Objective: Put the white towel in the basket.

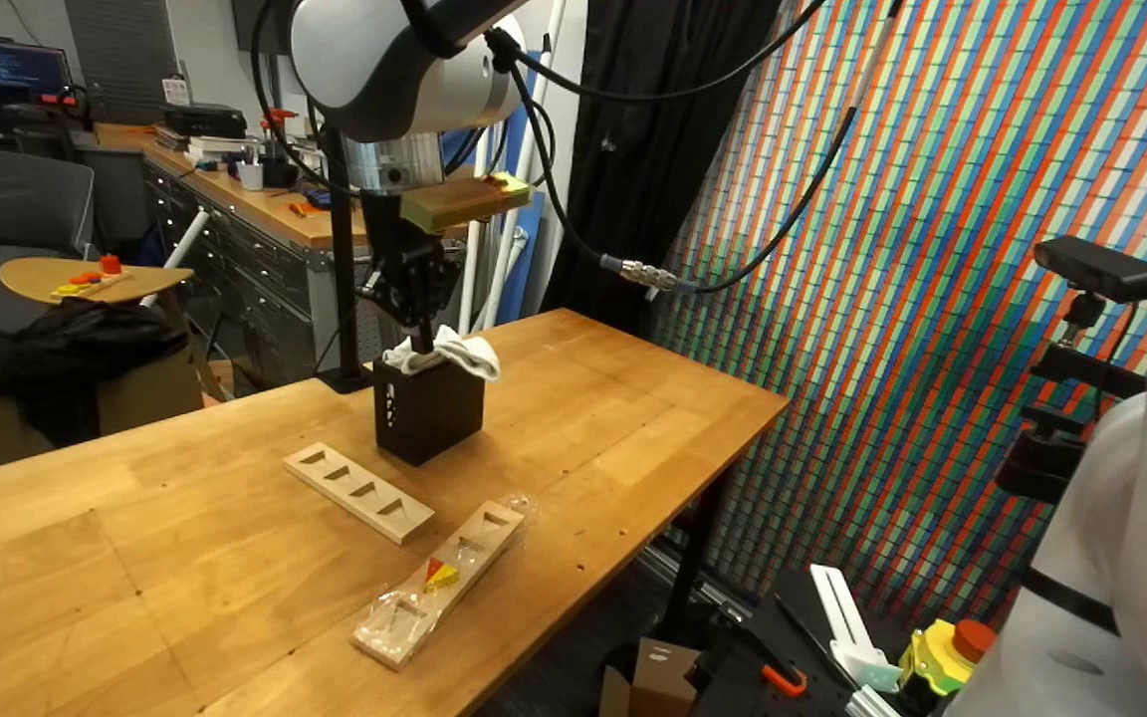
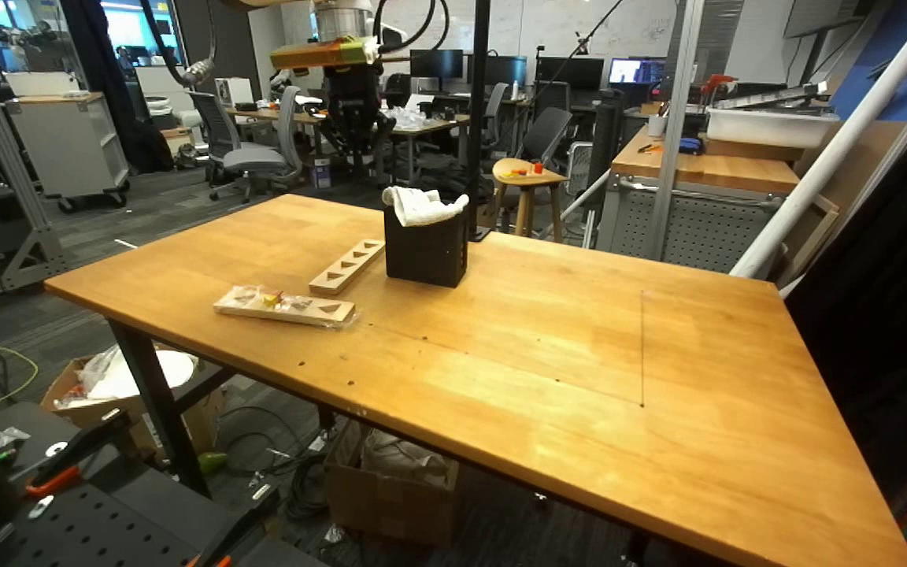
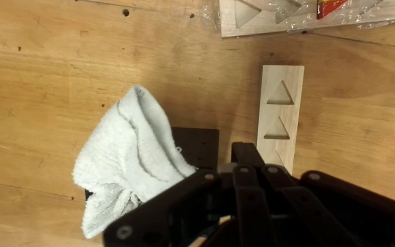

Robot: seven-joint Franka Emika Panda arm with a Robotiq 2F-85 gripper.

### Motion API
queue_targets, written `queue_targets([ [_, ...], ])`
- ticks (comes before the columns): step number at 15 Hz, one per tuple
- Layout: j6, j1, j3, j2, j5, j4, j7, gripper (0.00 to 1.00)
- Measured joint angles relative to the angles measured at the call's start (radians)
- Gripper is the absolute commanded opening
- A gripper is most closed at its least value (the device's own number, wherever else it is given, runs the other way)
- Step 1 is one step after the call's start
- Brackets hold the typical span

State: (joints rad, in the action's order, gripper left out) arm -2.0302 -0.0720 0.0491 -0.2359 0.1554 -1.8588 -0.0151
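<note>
The white towel [image 1: 467,353] lies bunched in the top of the black basket [image 1: 431,413]. Part of it hangs over the rim. In an exterior view the towel [image 2: 423,208] rises above the basket [image 2: 426,253]. In the wrist view the towel [image 3: 125,154] covers most of the basket [image 3: 200,145]. My gripper [image 3: 247,154] is shut, with no towel seen between its fingers. It is above and to the side of the basket, apart from the towel in an exterior view [image 2: 357,157]. In the opposite view the fingertips [image 1: 422,341] overlap the towel. The basket's inside is hidden.
A wooden board with triangular slots [image 1: 359,493] lies beside the basket. A plastic-wrapped board [image 1: 474,543] with red and yellow pieces lies nearer the table edge. A black post [image 2: 479,118] stands at the table's edge close behind the basket.
</note>
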Motion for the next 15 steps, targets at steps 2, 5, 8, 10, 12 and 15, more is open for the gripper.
queue_targets([
  [2,-0.003,-0.012,0.001,0.000,0.000,-0.022,-0.018,0.00],
  [5,-0.018,-0.014,-0.001,-0.003,0.000,-0.052,-0.023,0.00],
  [8,-0.035,-0.005,-0.008,-0.010,0.000,-0.064,-0.021,0.00],
  [10,-0.042,0.007,-0.012,-0.019,0.000,-0.062,-0.011,0.00],
  [12,-0.048,0.022,-0.018,-0.032,0.000,-0.053,0.014,0.00],
  [15,-0.053,0.047,-0.026,-0.066,0.000,-0.012,0.072,0.00],
])
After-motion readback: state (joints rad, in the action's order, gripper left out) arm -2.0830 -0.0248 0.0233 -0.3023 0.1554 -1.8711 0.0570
